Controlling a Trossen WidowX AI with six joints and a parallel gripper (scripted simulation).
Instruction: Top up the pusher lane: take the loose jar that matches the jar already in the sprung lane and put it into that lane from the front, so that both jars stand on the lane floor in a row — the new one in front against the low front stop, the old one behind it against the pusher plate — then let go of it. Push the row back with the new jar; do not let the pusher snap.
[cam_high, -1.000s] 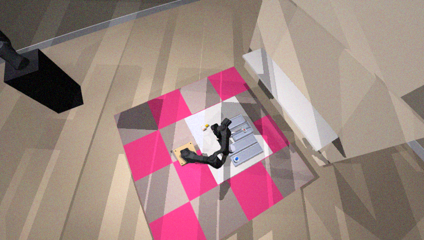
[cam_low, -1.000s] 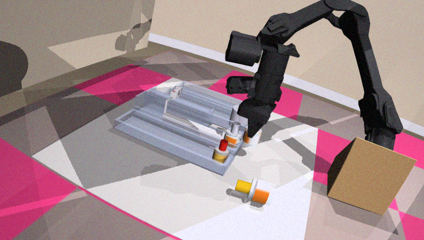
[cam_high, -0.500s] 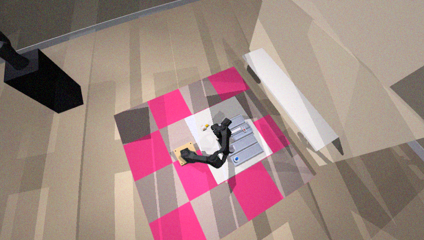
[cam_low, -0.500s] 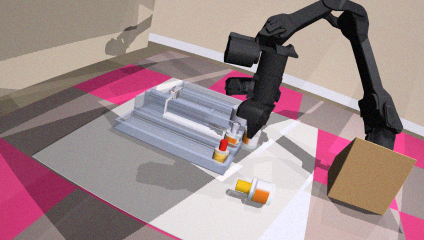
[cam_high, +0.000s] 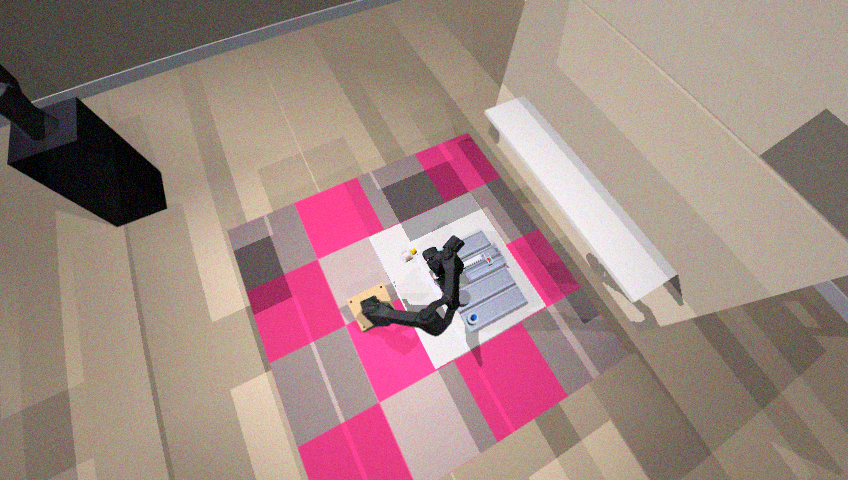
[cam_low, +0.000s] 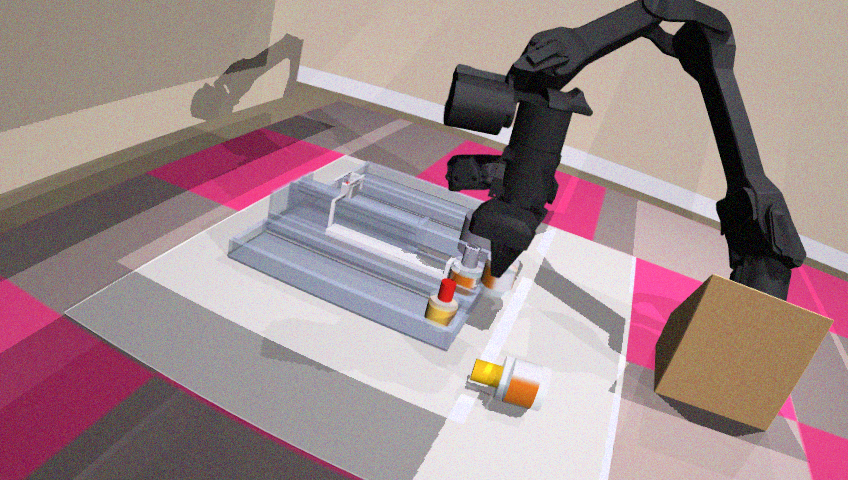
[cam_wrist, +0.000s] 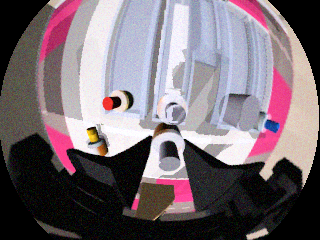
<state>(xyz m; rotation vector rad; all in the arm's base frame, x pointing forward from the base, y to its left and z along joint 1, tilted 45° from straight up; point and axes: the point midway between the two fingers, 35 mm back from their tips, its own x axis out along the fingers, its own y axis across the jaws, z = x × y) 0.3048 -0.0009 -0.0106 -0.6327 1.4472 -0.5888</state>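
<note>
My gripper (cam_low: 497, 272) (cam_wrist: 167, 140) is shut on a white jar (cam_low: 505, 281) (cam_wrist: 169, 159) with an orange label and a grey cap. It holds the jar roughly upright, just outside the front end of the sprung lane. The matching jar (cam_low: 465, 277) (cam_wrist: 172, 111) stands at the front of that lane, against the pusher plate (cam_low: 448, 267). The two jars are close and in line in the wrist view; I cannot tell whether they touch. A shadow shows below the held jar in the exterior view. The finger hides part of its label, and the low front stop is hard to make out.
A red-capped jar (cam_low: 441, 311) (cam_wrist: 121, 101) stands in the neighbouring lane. A jar (cam_low: 523, 386) (cam_wrist: 98, 145) with a yellow cap lies on its side on the white mat (cam_low: 571, 428). A wide grey cylinder (cam_wrist: 241, 111) and a blue-capped jar (cam_high: 473, 318) (cam_wrist: 271, 125) are on the other side.
</note>
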